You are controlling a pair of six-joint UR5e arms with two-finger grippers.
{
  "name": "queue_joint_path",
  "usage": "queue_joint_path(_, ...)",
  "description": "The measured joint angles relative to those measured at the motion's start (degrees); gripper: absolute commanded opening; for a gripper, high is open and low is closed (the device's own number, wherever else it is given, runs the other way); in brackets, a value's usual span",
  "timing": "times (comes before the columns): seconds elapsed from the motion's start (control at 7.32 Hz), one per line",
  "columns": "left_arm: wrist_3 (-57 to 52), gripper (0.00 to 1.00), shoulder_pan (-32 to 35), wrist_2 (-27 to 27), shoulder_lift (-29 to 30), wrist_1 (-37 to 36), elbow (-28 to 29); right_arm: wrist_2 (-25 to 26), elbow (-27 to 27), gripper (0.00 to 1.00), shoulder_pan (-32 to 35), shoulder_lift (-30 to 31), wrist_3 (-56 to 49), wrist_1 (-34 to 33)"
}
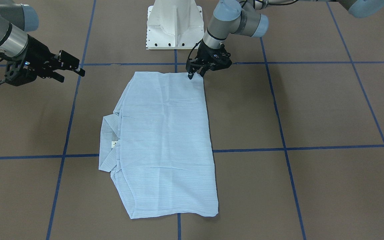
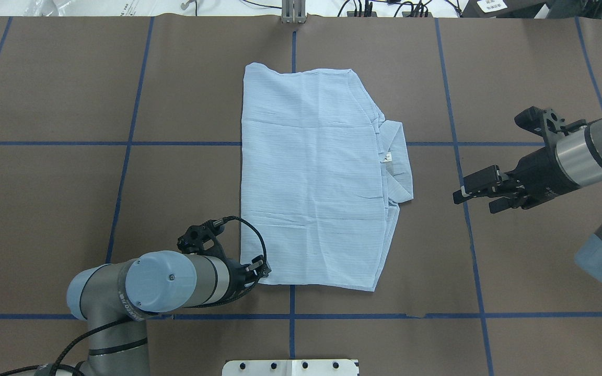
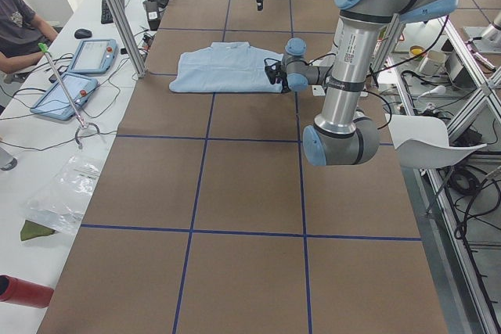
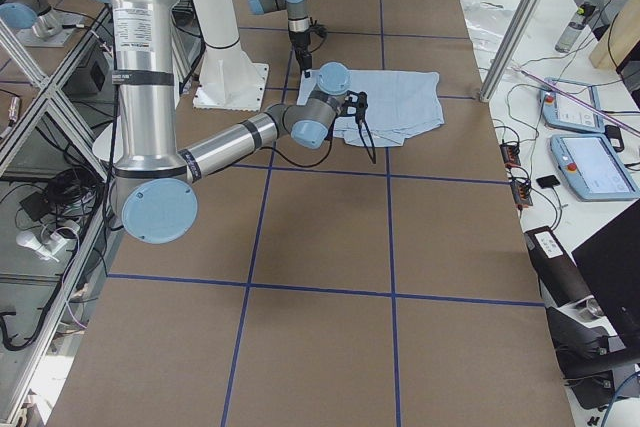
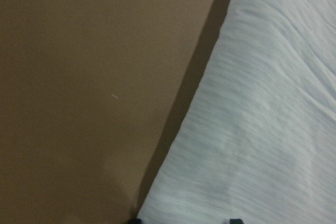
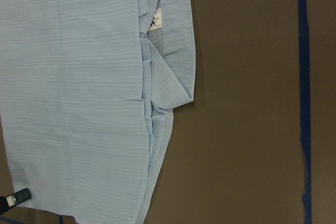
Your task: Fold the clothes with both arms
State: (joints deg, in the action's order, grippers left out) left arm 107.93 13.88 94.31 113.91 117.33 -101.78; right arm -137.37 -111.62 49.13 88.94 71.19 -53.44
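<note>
The pale blue striped shirt (image 2: 311,177) lies folded flat mid-table, its collar and neck label (image 2: 388,157) on my right side. My left gripper (image 2: 260,269) is down at the shirt's near left corner (image 1: 195,74). It is open, and in the left wrist view its two tips sit apart at the bottom edge with the cloth (image 5: 273,129) between them. Off to the right of the collar, clear of the cloth, my right gripper (image 2: 472,199) hovers open and empty (image 1: 72,74). Its wrist view looks down on the collar side of the shirt (image 6: 79,103).
Brown table cover with blue tape grid lines (image 2: 128,143). The white pedestal base (image 1: 174,25) stands at the near edge behind the shirt. A person (image 3: 19,25) sits at a side bench with tablets (image 3: 94,56) beyond the far table edge.
</note>
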Motion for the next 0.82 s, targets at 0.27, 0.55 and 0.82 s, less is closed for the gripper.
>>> queue_joint_path(0.27, 0.02, 0.0, 0.0, -0.02, 0.0, 0.0, 0.0, 0.0, 0.0, 1.0, 0.01, -0.01, 0.0, 0.0)
queue_joint_path(0.55, 0.71, 0.0, 0.03, -0.08, 0.11, 0.0, -0.25, -0.17, -0.02, 1.0, 0.07, -0.07, 0.0, 0.0)
queue_joint_path(0.82, 1.08, 0.0, 0.18, -0.01, 0.16, 0.0, -1.15, -0.16, -0.07, 1.0, 0.05, -0.08, 0.04, 0.0)
